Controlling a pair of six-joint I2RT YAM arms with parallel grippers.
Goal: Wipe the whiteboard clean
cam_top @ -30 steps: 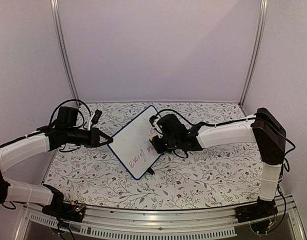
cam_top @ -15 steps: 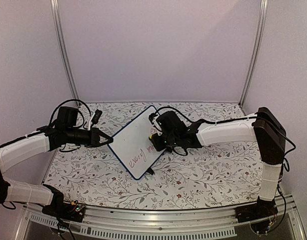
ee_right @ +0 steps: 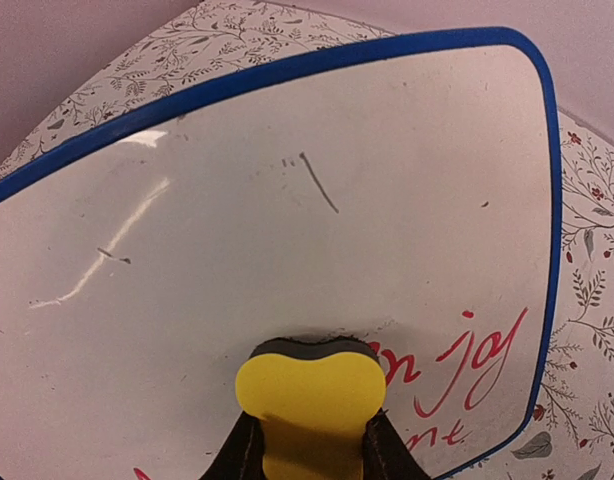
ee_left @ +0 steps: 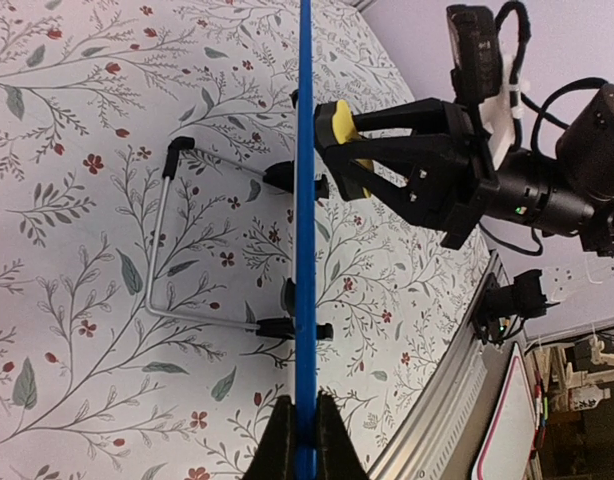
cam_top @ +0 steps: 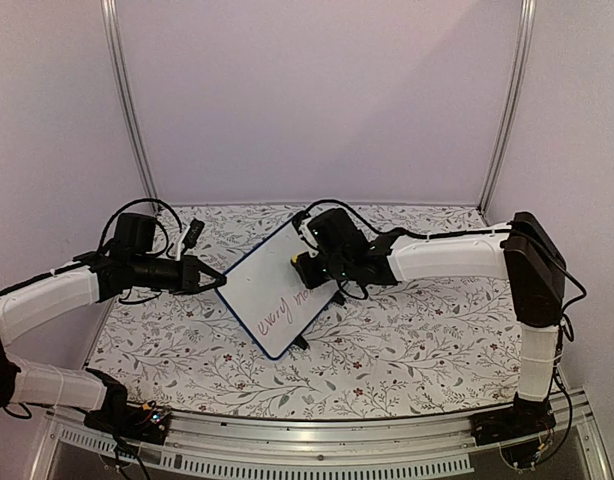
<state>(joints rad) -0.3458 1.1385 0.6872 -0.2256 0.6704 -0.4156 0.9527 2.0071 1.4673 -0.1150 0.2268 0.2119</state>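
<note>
The whiteboard (cam_top: 267, 285) has a blue frame and stands tilted on the floral table. Red handwriting (cam_top: 283, 312) covers its lower right part. My left gripper (cam_top: 215, 281) is shut on the board's left edge. In the left wrist view that edge is a blue line (ee_left: 305, 200) running up from the closed fingers (ee_left: 305, 432). My right gripper (cam_top: 305, 265) is shut on a yellow eraser (ee_right: 309, 392), whose dark pad presses on the white face (ee_right: 287, 230) just left of the red words (ee_right: 467, 362). The eraser (ee_left: 342, 122) also shows beside the board's edge.
A wire stand (ee_left: 157, 250) with black feet props the board from behind. Faint dark marks (ee_right: 317, 182) lie on the wiped upper part. An aluminium rail (cam_top: 317, 425) runs along the table's near edge. Purple walls close in the back and both sides.
My right gripper has slid the eraser up and to the left across the board, away from the lower red words. The left arm and the board have stayed still.
</note>
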